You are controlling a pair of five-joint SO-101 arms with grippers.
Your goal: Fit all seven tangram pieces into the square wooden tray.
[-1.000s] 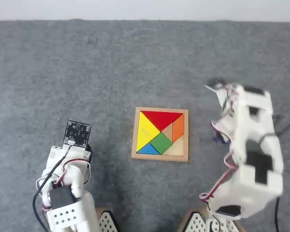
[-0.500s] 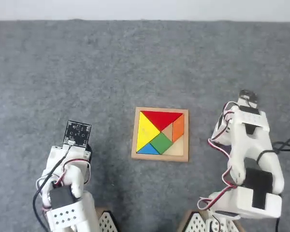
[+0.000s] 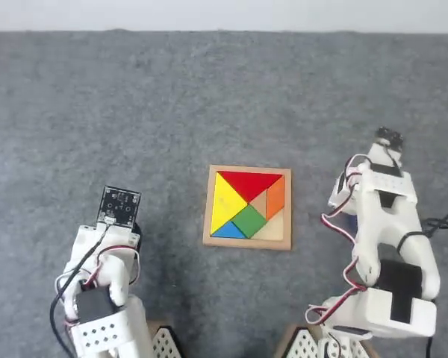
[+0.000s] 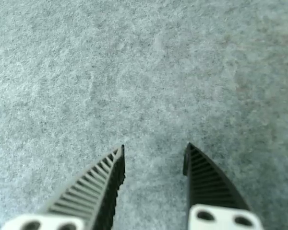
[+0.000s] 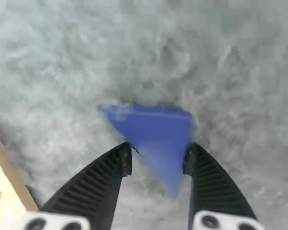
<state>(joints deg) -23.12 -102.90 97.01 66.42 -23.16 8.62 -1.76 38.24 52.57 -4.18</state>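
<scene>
The square wooden tray [image 3: 250,243] lies mid-table, holding red, yellow, green, orange and small blue pieces, with bare wood at its lower right corner. A blue triangle [image 5: 156,129] lies flat on the carpet to the right of the tray. My right gripper [image 5: 158,147] is open, one fingertip at each side of that triangle. In the high view the right arm [image 3: 384,216] covers the spot, and a sliver of the blue triangle [image 3: 348,219] peeks out beside it. My left gripper [image 4: 154,154] is open over bare carpet. The left arm [image 3: 104,257] sits left of the tray.
Grey carpet covers the whole table. The tray's edge [image 5: 2,184] shows close beside the right gripper. Loose red and white cables [image 3: 342,224] hang off the right arm toward the tray.
The right arm has swung down from a raised, blurred pose and settled to the right of the tray over the blue triangle. The left arm and the tray have not moved.
</scene>
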